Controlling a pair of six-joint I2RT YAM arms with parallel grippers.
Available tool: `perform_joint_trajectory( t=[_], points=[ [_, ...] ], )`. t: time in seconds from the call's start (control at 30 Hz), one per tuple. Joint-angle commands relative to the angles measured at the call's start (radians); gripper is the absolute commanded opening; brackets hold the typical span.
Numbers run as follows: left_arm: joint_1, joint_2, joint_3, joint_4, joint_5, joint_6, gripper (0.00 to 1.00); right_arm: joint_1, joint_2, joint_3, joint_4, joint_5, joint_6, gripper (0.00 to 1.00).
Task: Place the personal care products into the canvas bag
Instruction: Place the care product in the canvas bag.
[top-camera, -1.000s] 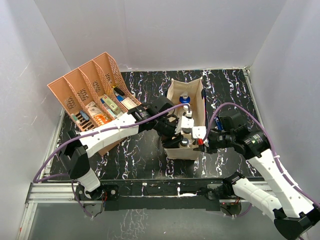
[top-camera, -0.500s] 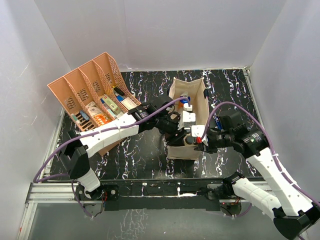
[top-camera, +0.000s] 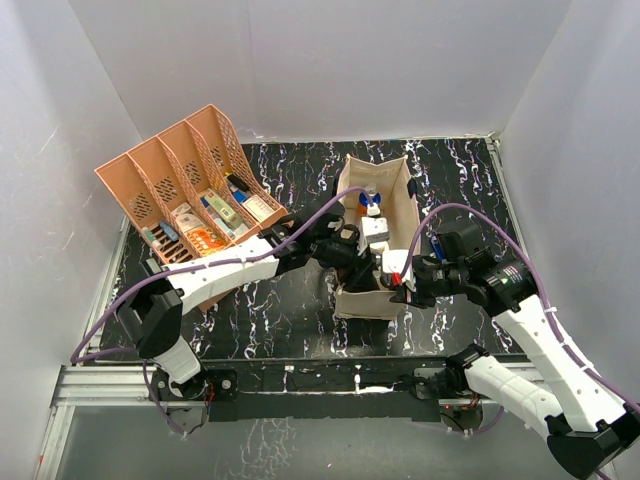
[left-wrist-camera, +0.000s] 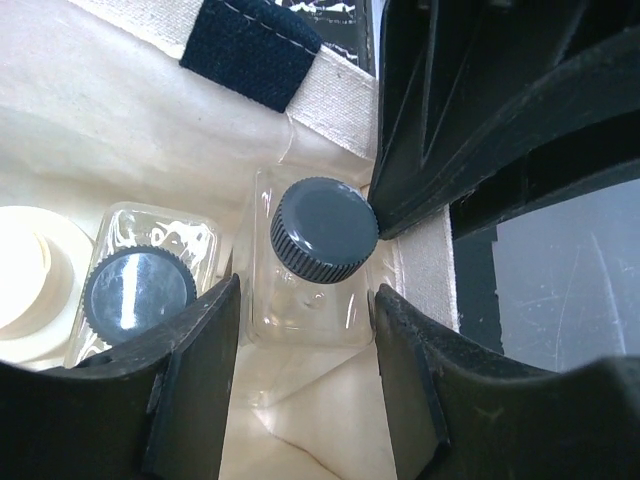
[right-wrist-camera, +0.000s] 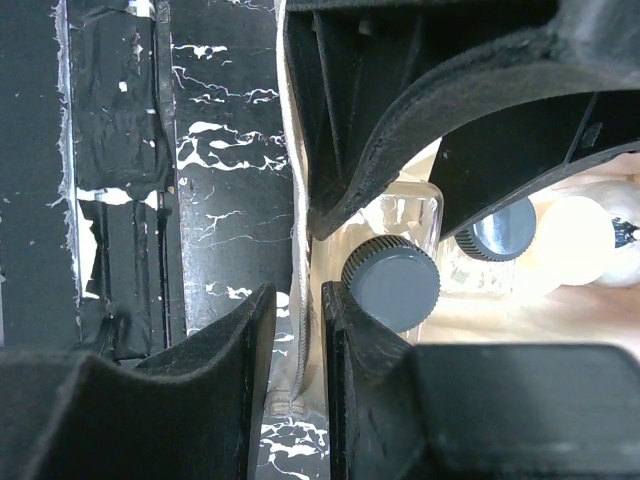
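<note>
The cream canvas bag (top-camera: 404, 212) stands open at the table's middle; its navy handle (left-wrist-camera: 250, 48) shows in the left wrist view. My left gripper (left-wrist-camera: 305, 300) is down inside it, shut on a clear bottle with a dark cap (left-wrist-camera: 322, 232) by the bag's wall. Beside that stand a second clear dark-capped bottle (left-wrist-camera: 138, 290) and a cream-white one (left-wrist-camera: 28, 268). My right gripper (right-wrist-camera: 300, 305) straddles the bag's near rim (right-wrist-camera: 303, 330), one finger inside and one outside. The held bottle's cap (right-wrist-camera: 390, 283) sits just behind the inner finger.
The orange perforated tray (top-camera: 150, 180) with packets and boxes stands at the back left. A blue-topped item (top-camera: 368, 206) lies at the bag's far end. White walls close in the table on three sides.
My left gripper has moved slightly to the right in the bag with the clear bottle. The right gripper has stayed part open around the rim.
</note>
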Motion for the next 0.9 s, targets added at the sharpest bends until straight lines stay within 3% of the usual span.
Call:
perform_joint_trajectory(
  t=[0.0, 0.37, 0.6, 0.87],
  points=[
    [-0.009, -0.106, -0.019, 0.127, 0.161, -0.129, 0.00, -0.003, -0.008, 0.021, 0.023, 0.007, 0.016, 0.27],
    [-0.002, -0.091, -0.009, 0.251, 0.185, -0.208, 0.00, -0.003, 0.002, 0.026, 0.030, 0.007, 0.020, 0.27],
    [0.021, -0.099, -0.111, 0.372, 0.205, -0.281, 0.00, -0.004, -0.002, 0.028, 0.020, 0.014, 0.024, 0.26],
    [0.036, -0.131, -0.159, 0.242, 0.198, -0.177, 0.00, -0.004, 0.004, 0.028, 0.018, 0.013, 0.024, 0.26]
  ],
)
